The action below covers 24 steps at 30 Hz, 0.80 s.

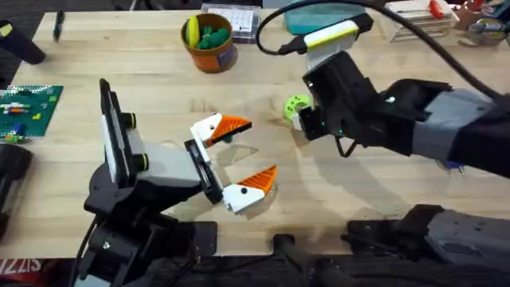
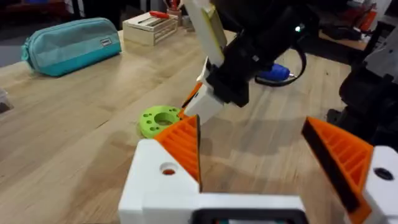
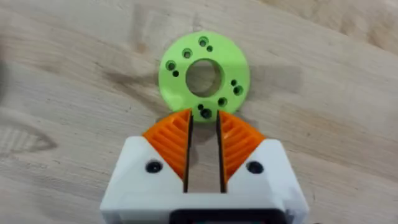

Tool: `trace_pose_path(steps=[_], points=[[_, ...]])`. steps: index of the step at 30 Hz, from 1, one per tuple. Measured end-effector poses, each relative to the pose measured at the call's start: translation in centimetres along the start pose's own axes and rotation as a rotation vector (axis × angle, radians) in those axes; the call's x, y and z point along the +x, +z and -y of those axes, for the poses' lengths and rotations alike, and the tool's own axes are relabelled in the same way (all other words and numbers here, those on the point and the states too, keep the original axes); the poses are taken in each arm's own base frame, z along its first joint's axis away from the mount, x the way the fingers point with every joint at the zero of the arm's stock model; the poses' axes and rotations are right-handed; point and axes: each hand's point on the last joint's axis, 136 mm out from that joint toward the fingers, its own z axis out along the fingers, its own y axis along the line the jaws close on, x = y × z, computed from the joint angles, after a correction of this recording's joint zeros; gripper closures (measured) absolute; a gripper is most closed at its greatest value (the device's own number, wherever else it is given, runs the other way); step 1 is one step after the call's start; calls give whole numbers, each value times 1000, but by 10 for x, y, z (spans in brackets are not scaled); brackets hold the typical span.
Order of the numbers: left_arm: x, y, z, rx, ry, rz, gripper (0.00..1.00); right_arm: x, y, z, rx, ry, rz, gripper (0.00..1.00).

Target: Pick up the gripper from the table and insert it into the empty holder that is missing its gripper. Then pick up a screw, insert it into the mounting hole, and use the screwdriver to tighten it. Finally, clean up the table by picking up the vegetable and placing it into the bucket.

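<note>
A flat green disc [image 3: 205, 71] with a centre hole and small holes lies on the table [image 1: 159, 72]. My right gripper [image 3: 203, 118] hangs over its near rim, fingers a narrow gap apart with bare wood between them. The overhead view shows the disc [image 1: 296, 104] just left of that gripper [image 1: 299, 119]. My left gripper [image 1: 253, 151] stands wide open and empty mid-table, pointing at the disc [image 2: 155, 119]. The orange bucket [image 1: 209, 41] at the back holds yellow and green pieces. A blue tool, the screwdriver [image 2: 273, 73], lies partly hidden behind the right arm. The holder and screw are out of view.
A green brick board [image 1: 28, 108] lies at the left edge. A teal pouch [image 2: 71, 43] and a wooden box [image 2: 154, 26] stand at the back. A black cable [image 1: 271, 40] loops from the right arm over the back of the table.
</note>
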Motion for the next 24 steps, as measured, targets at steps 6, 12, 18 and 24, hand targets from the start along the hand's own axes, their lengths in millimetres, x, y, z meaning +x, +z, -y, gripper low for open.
trace_pose_path(steps=[6,12,18,24], points=[[0,0,0,0,0,0,15,7,11,-1,11,-11,-35,727],[0,0,0,0,0,0,15,5,16,-3,10,-9,-29,727],[0,0,0,0,0,0,15,7,19,-3,12,-11,-35,727],[0,0,0,0,0,0,15,5,20,-2,13,-3,-32,727]])
